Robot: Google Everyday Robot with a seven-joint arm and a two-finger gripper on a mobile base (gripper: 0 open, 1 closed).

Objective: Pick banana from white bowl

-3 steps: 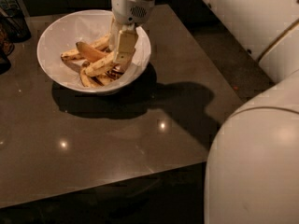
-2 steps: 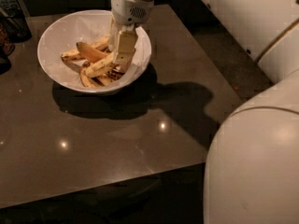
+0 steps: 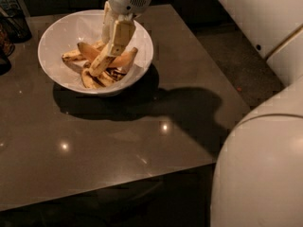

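Note:
The white bowl (image 3: 57, 37) stands at the far left of the dark table and holds several bananas. My gripper (image 3: 115, 42) reaches down into the bowl from above, over its right half. It is shut on the upper end of the banana (image 3: 100, 65), a pale speckled one that slants down to the left from the fingers. The banana's lower end is still among the others. A darker golden curved banana (image 3: 124, 58) lies behind it, and more lie at the left (image 3: 72, 56) and the bottom (image 3: 94, 81) of the pile.
The dark glossy table (image 3: 118, 141) reaches to a front edge near the bottom and a right edge by the floor. Dark objects (image 3: 12, 22) stand at the far left. My white arm and body (image 3: 265, 164) fill the right side.
My gripper has risen a little and shifted left in the bowl. The pale banana's upper end has come up with it.

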